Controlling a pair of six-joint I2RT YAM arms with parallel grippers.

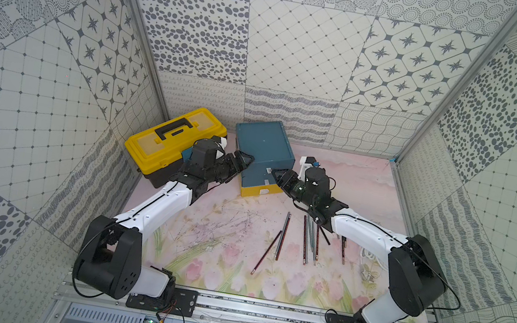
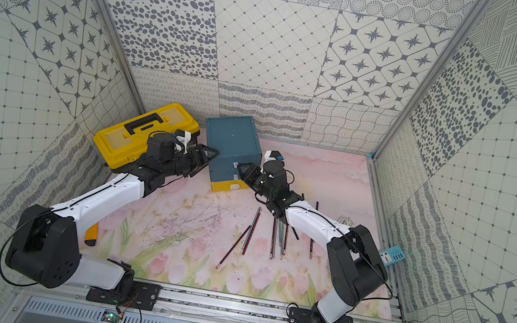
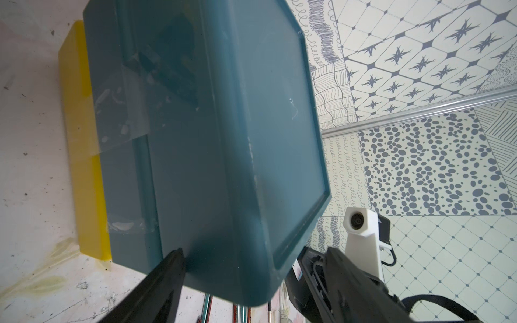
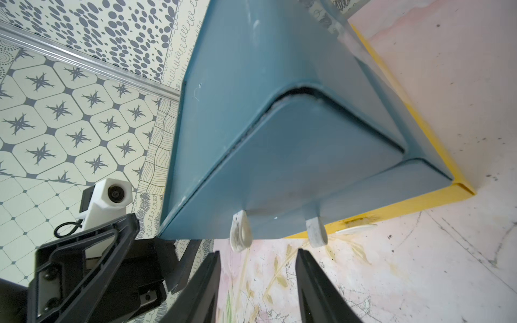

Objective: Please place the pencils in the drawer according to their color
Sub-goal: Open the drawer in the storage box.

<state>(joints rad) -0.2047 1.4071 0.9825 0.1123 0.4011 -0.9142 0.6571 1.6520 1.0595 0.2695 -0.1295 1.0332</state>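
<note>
Left pincer (image 1: 242, 166): jaws wide, set on either side of the drawer cabinet's (image 1: 263, 145) near left corner without clamping it. Probably it is there to brace the cabinet against sliding.
Right pincer (image 4: 257, 253): jaws partly apart and empty, tips just short of the top white tab (image 4: 240, 235), apparently lined up to pull.
Drawer cabinet: at the back of the table (image 1: 202, 231), beside the yellow toolbox (image 1: 164, 143). Its tabbed front faces the arms, and the drawers look shut.
Pencils (image 1: 307, 241): flat in front of the cabinet, some under the right arm. Most run lengthwise from the near edge toward the back, with a few slanted.
</note>
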